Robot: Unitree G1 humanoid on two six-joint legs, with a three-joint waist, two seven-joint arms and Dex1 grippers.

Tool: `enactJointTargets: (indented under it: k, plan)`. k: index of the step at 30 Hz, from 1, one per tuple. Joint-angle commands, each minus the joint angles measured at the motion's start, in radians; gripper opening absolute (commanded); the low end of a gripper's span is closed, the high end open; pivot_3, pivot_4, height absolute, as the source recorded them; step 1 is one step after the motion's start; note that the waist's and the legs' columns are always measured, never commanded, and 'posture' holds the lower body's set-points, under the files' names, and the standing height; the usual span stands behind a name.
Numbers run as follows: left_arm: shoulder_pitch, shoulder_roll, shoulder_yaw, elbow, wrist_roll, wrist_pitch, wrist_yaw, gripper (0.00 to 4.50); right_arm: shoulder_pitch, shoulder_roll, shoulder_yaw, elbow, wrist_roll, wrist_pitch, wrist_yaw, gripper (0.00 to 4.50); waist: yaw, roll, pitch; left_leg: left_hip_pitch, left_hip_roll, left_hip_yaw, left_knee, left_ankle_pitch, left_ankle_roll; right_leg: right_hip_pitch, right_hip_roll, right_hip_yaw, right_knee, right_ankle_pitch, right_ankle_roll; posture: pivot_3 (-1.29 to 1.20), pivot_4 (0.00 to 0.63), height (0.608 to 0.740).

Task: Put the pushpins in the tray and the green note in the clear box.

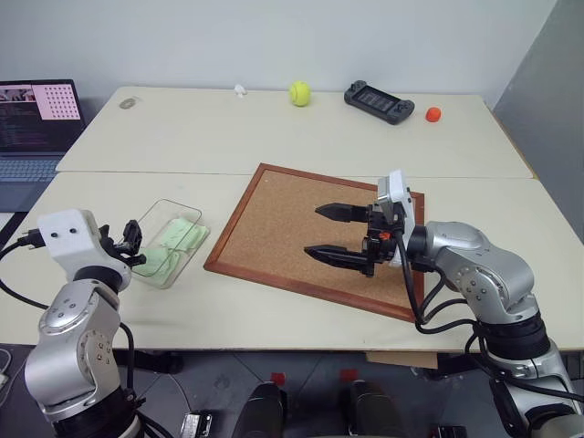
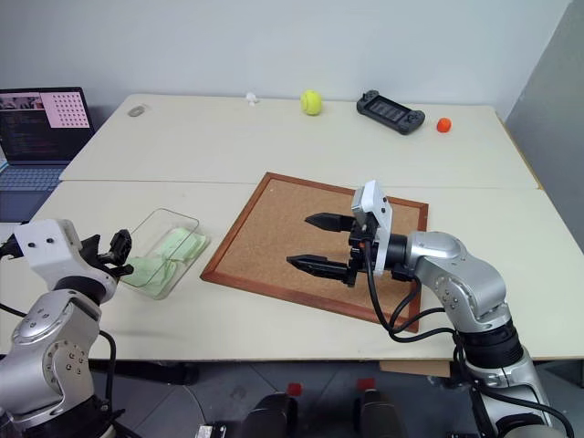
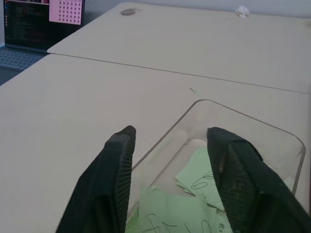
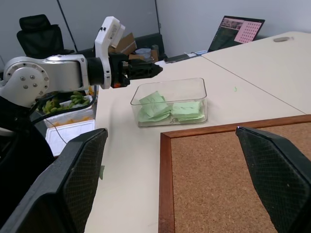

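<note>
The clear box [image 1: 170, 239] sits on the table's left side and holds several pale-green sheets, the green note [image 3: 198, 172] among them. My left gripper [image 3: 170, 132] is open at the box's near end, fingers apart over the rim and empty. My right gripper [image 1: 315, 230] hangs open and empty over the cork board [image 1: 274, 214], pointing left toward the box. The tray [image 1: 128, 103], a small dark round dish, lies at the far left corner. The pushpins are out of view.
A laptop [image 1: 36, 119] stands at the far left edge. Along the back lie a small white object [image 1: 240, 89], a tennis ball [image 1: 299, 93], a black game controller [image 1: 378, 100] and an orange-red ball [image 1: 433, 114]. A seam divides the two tabletops.
</note>
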Motion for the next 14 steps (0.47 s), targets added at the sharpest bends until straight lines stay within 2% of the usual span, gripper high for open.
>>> enactJointTargets:
  k: [1, 3, 7, 11, 14]
  plan:
    - [0.015, 0.080, -0.076, -0.076, -0.024, -0.101, -0.116, 3.44, 0.039, -0.003, -0.044, -0.017, -0.058, -0.029, -0.095, 4.50, 0.000, 0.000, 0.000, 0.000, 0.000, 0.000, 0.000, 0.000, 0.000, 0.000, 0.000, 0.000, 0.000, 0.000, 0.000, 0.00, 0.150, 0.740]
    - [0.052, 0.100, -0.191, -0.123, -0.011, -0.124, -0.164, 3.56, 0.109, 0.022, -0.058, -0.027, -0.140, -0.072, -0.211, 4.50, 0.005, 0.000, 0.000, 0.000, 0.000, 0.000, 0.000, 0.000, 0.000, 0.000, 0.000, 0.000, 0.000, 0.000, 0.000, 0.00, 0.150, 0.740]
    - [0.117, 0.028, -0.330, -0.138, 0.020, -0.198, -0.144, 3.56, 0.246, 0.068, -0.054, -0.060, -0.289, -0.167, -0.379, 4.50, 0.007, 0.000, -0.001, 0.000, -0.002, 0.004, 0.000, 0.001, -0.004, 0.000, -0.003, 0.003, -0.001, 0.000, 0.000, 0.00, 0.150, 0.740]
    - [0.159, -0.039, -0.424, -0.120, 0.052, -0.262, -0.118, 3.56, 0.296, 0.120, -0.073, -0.088, -0.398, -0.221, -0.526, 4.50, -0.004, 0.000, -0.001, 0.000, 0.001, 0.005, 0.000, 0.001, -0.003, -0.001, -0.002, 0.004, 0.000, 0.000, 0.000, 0.00, 0.150, 0.740]
    - [0.169, -0.097, -0.431, -0.086, 0.058, -0.294, -0.076, 3.56, 0.312, 0.158, -0.093, -0.089, -0.461, -0.229, -0.627, 4.50, -0.010, 0.001, -0.001, 0.001, 0.001, 0.003, -0.001, 0.000, -0.002, -0.001, 0.000, 0.003, 0.001, 0.001, -0.001, 0.00, 0.150, 0.740]
